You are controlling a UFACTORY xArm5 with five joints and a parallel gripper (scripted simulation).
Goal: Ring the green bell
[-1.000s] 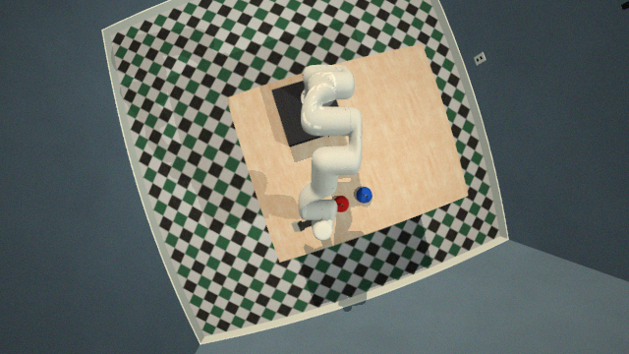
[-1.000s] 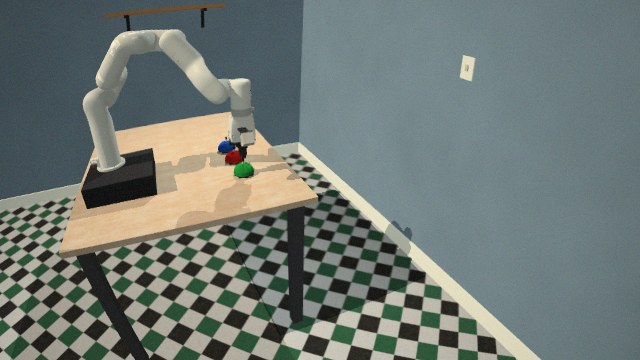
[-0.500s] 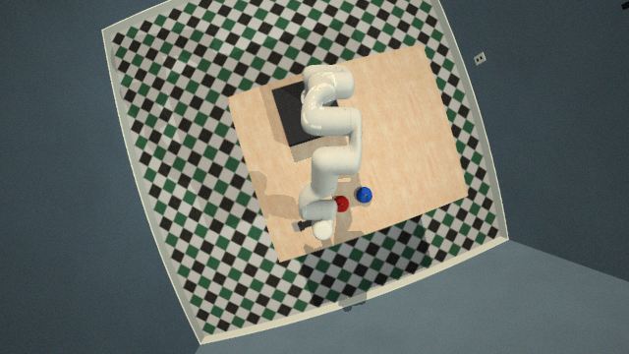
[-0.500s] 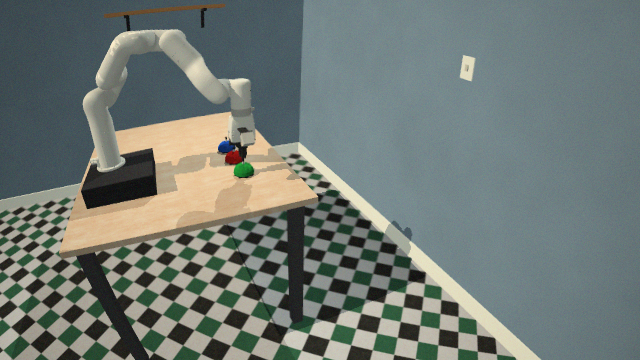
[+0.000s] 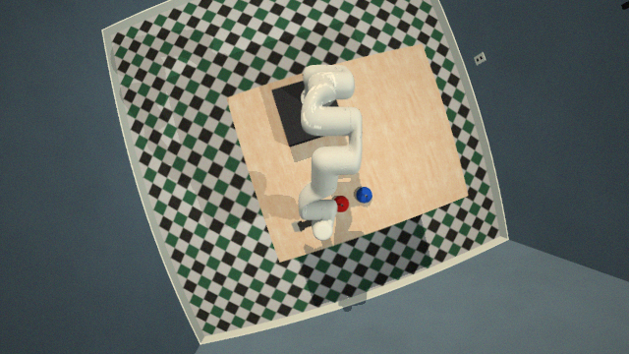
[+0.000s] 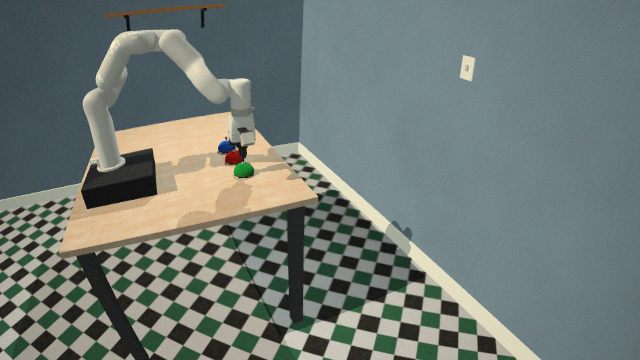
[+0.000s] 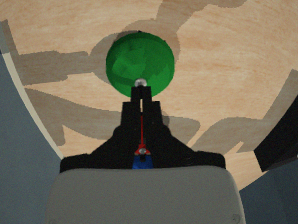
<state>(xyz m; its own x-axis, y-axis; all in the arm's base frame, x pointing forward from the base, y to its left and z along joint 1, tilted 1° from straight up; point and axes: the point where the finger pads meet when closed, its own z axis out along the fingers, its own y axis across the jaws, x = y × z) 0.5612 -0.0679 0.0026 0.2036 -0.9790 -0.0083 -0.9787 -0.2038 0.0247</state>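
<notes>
A light wooden table (image 6: pixel 165 220) carried a black base block (image 6: pixel 125 182) and green (image 6: pixel 244 171), red (image 6: pixel 232 158) and blue bells (image 6: pixel 225 146).
</notes>
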